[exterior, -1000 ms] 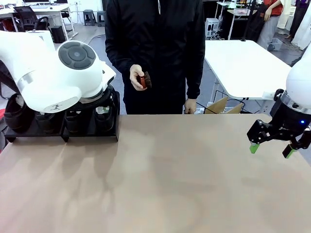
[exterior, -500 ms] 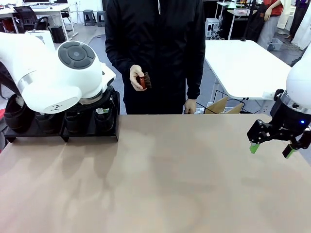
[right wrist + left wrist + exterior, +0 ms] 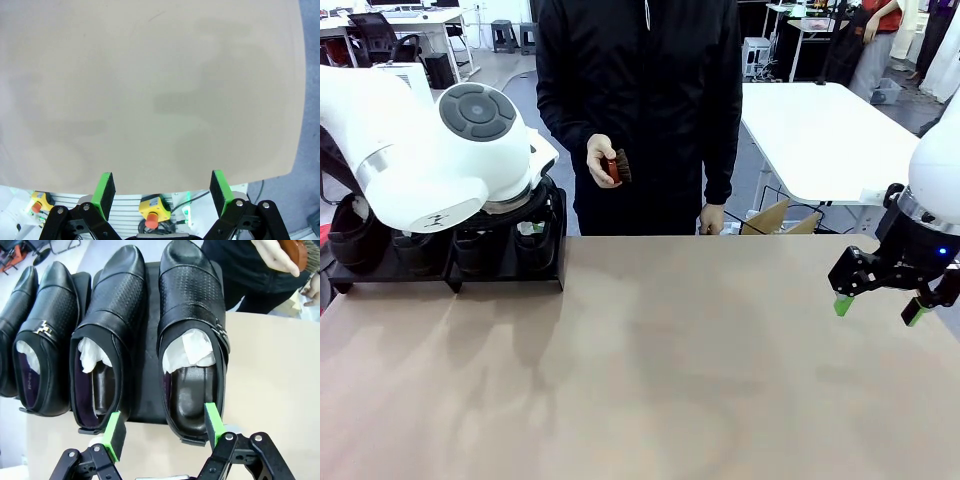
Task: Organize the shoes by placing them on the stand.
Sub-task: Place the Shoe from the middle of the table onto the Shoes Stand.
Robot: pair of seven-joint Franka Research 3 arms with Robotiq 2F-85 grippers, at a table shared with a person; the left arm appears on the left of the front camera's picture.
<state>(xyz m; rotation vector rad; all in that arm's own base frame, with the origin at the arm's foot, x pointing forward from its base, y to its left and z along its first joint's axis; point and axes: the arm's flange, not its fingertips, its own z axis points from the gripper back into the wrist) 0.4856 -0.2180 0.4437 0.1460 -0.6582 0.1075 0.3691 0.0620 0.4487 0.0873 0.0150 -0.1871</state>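
Note:
Several glossy black shoes stand side by side, toes away from me, on the matte black stand (image 3: 150, 370) in the left wrist view. The rightmost shoe (image 3: 192, 335) and its neighbour (image 3: 107, 340) have white paper stuffed inside. My left gripper (image 3: 164, 432) hangs open just behind their heels, touching neither. In the front view the left arm covers most of the stand (image 3: 505, 277); the heel ends of four shoes show below the arm. My right gripper (image 3: 878, 300) is open and empty above the table's right edge, and its own view has the right gripper (image 3: 162, 192) over bare tabletop.
A person in a black jacket stands at the far side holding a small brown brush (image 3: 618, 166) in one hand; the other hand (image 3: 711, 217) hangs at the table's edge. The tan table (image 3: 660, 370) spreads between the arms. A white table (image 3: 820, 130) stands behind on the right.

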